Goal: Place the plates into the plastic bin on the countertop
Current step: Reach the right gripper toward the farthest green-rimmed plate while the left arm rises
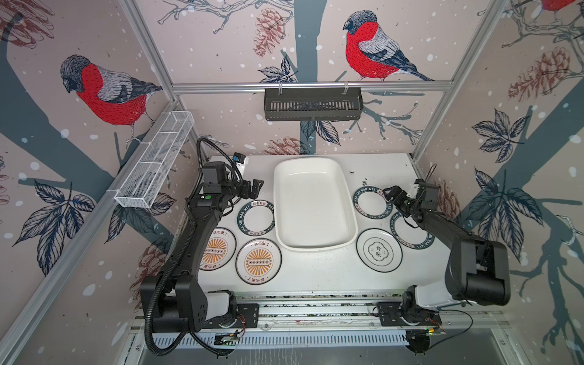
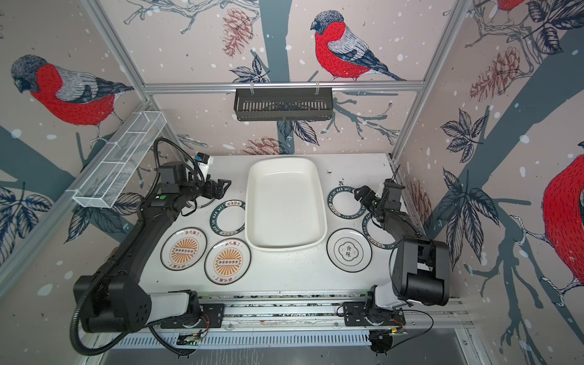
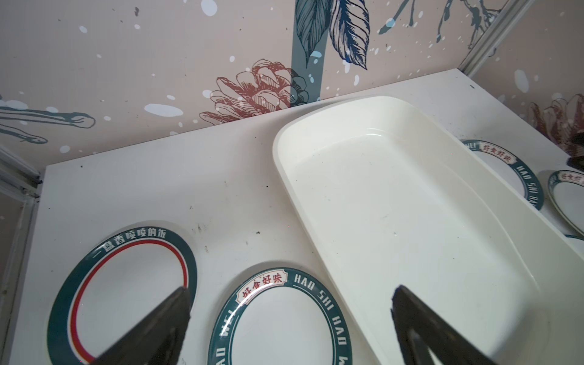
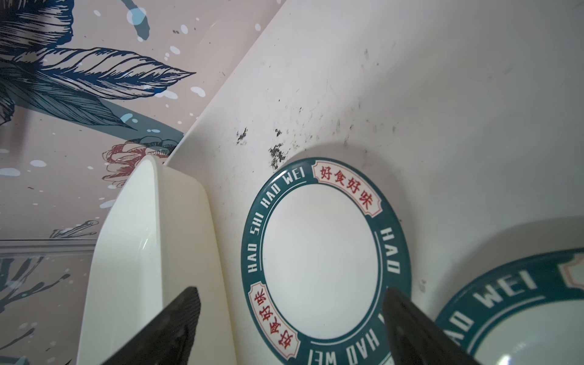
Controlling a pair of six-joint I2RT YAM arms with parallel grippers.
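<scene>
First pick; plastic bin (image 1: 313, 205) empty. Your right gripper (image 1: 391, 192), spread and holding nothing, hovers over teal-rimmed plate (image 1: 370, 202) right of centre: descend, pinch rim; left gripper (image 1: 255, 186) spread, empty.

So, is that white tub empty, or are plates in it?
Empty. The tub has a bare white floor; the plates in view all lie outside it on the counter.

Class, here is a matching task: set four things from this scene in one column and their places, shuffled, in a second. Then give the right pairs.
Things:
1. plastic bin
2. emblem plate
3. black slotted basket
4. wire-mesh basket

Places:
a. hung high at the back
b. on the countertop, right of the bin
c. high on the left side
d. centre of the countertop

Pairs: 1-d, 2-b, 3-a, 4-c
</scene>
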